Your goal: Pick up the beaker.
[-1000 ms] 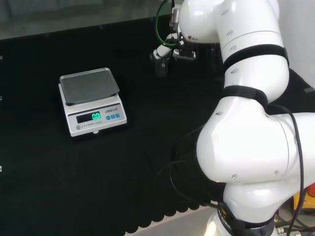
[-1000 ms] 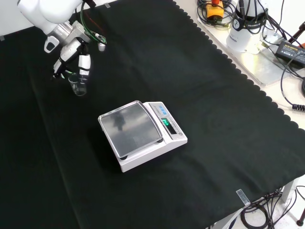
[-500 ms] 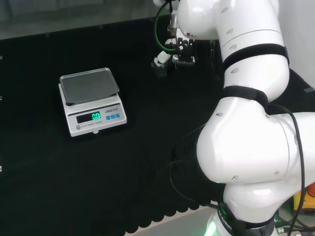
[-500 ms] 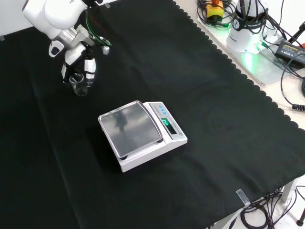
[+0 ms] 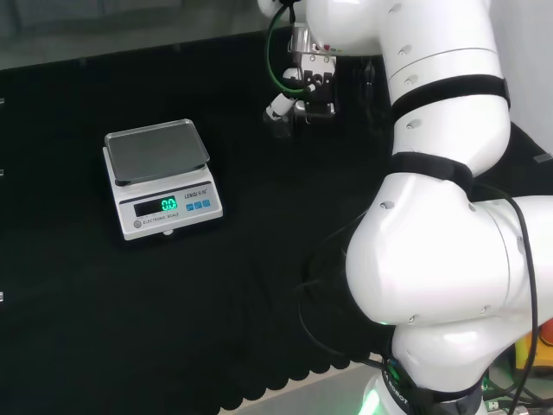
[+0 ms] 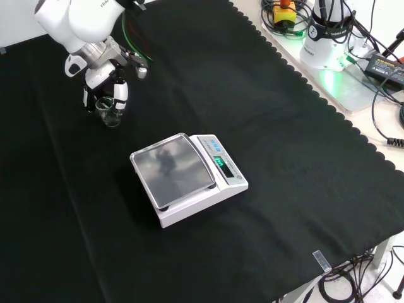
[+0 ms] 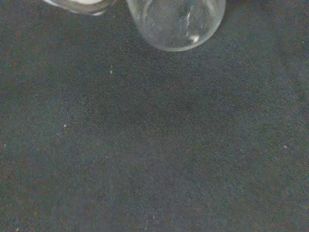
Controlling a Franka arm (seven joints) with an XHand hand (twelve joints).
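Looking first at the hand (image 6: 104,79), we see it in the front view near the far left corner of the counter (image 6: 284,158), its fingers (image 6: 119,95) curled down around a small clear beaker (image 6: 107,111). One white finger lies against the beaker's right side and another against its left, so the glass sits between them, upright as far as we can tell. Whether its base touches the cloth or hangs just above it we cannot tell. In the head view the hand (image 5: 298,99) shows by the counter's far edge, with the beaker (image 5: 281,125) a faint shape under the fingertips. The wrist view shows the beaker's round clear base (image 7: 176,24) close up over the black cloth, beside a blurred white part of the hand (image 7: 79,5).

Nearer the counter's middle, well apart from the hand, stands a white scale (image 6: 188,178) with a grey pan. It carries print and a lit green display, which we leave unread.
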